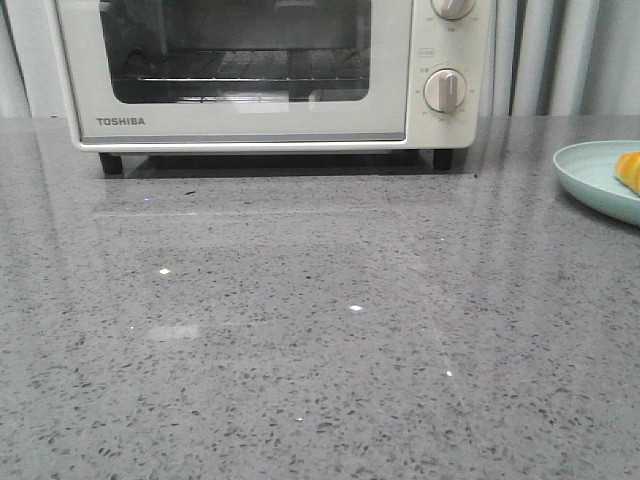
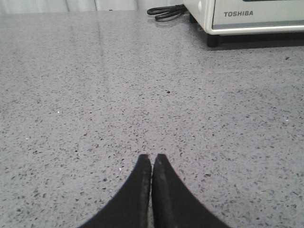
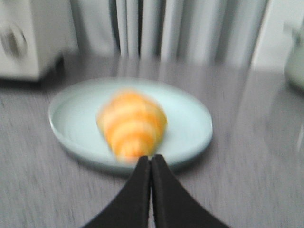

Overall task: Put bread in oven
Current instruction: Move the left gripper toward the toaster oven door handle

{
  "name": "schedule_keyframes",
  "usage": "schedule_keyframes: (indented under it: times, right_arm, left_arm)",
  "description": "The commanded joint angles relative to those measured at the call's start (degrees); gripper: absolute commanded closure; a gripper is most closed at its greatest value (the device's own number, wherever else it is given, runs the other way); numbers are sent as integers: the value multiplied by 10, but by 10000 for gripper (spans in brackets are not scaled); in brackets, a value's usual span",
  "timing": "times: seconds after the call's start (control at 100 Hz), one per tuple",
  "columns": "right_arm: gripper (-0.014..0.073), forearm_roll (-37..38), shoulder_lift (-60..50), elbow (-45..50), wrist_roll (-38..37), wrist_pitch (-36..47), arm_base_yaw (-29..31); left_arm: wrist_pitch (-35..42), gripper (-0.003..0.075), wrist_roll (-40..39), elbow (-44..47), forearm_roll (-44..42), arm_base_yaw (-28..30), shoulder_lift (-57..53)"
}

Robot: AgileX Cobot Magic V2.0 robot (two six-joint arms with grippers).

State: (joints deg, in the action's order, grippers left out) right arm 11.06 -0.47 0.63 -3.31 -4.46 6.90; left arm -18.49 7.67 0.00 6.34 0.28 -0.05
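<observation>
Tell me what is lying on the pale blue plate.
The bread, orange with cream stripes, lies alone on the plate. Its underside is hidden. In the front view only its tip shows at the frame edge.

Front view: oven [image 1: 270, 70] cropped at the top edge; plate [image 1: 600, 180] and bread [image 1: 630, 172] cropped at right. Right wrist view blurred throughout.

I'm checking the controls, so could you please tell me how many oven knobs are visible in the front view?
2. Both sit on the oven right panel: one knob in full, another knob above it cut off by the frame's top. More may be hidden higher up.
</observation>
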Motion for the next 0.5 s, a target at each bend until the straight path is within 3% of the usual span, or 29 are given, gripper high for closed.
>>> schedule_keyframes:
  times: [0.0,0.08,0.2,0.37,0.49]
  right_arm:
    - [641,9,-11,15,1,138,3]
    - [641,4,-11,15,-7,200,3]
    - [641,-77,-11,13,-105,238,3]
    - [641,-212,-11,10,-154,149,3]
    - [641,-222,-11,-5,-154,139,3]
  left_arm:
    - [40,741,-2,14,-5,-2,-16]
    - [42,741,-2,14,13,-2,-16]
    - [62,741,-2,14,103,-2,-16]
    - [200,741,-2,12,408,-2,-16]
    - [302,741,-2,9,662,-2,-16]
